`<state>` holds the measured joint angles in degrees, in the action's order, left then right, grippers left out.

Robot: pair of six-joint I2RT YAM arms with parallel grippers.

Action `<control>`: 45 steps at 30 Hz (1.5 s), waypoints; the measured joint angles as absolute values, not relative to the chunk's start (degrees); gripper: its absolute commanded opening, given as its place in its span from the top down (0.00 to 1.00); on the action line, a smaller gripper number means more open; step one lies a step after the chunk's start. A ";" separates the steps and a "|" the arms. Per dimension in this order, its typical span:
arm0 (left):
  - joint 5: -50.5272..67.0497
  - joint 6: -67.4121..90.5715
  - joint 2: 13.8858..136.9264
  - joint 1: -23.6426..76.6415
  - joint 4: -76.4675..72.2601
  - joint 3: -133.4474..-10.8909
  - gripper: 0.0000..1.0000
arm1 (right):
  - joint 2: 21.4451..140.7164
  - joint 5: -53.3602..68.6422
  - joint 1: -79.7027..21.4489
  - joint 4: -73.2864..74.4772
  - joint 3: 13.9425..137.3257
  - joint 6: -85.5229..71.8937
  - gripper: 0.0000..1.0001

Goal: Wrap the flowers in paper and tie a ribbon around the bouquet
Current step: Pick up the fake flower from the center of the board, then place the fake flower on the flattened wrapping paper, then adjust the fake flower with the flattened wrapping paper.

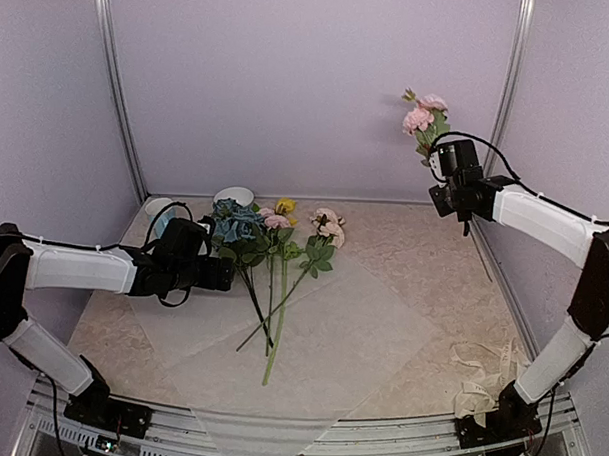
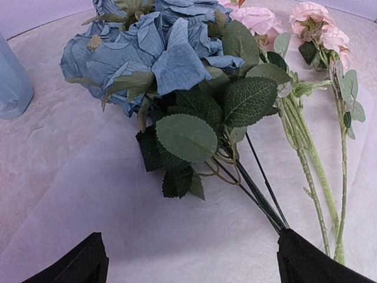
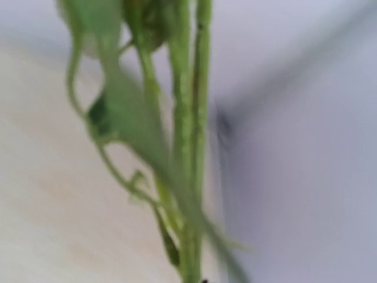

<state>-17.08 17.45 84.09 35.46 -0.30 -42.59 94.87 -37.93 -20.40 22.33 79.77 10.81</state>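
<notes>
The right arm (image 1: 545,221) holds a pink-bloomed stem (image 1: 421,117) aloft, jaws clamped on its stalk, while the left arm's (image 1: 83,268) jaws stand wide apart beside the other flowers (image 1: 269,242) lying on the paper (image 1: 371,320) spread over the worktop (image 1: 434,243)

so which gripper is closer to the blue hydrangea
Left. The left gripper hangs open just beside the blue hydrangea, facing its leaves. The right gripper is up high, far off to the right, shut on a pink flower stem.
</notes>
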 measured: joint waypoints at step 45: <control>-5.87 13.28 95.72 46.24 1.04 -42.61 0.60 | 114.93 15.64 -38.50 5.87 85.14 -34.52 0.57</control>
<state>-5.87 13.28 95.72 46.24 1.04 -42.61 114.93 15.64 -38.50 5.87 85.14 -34.52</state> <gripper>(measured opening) 0.409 0.430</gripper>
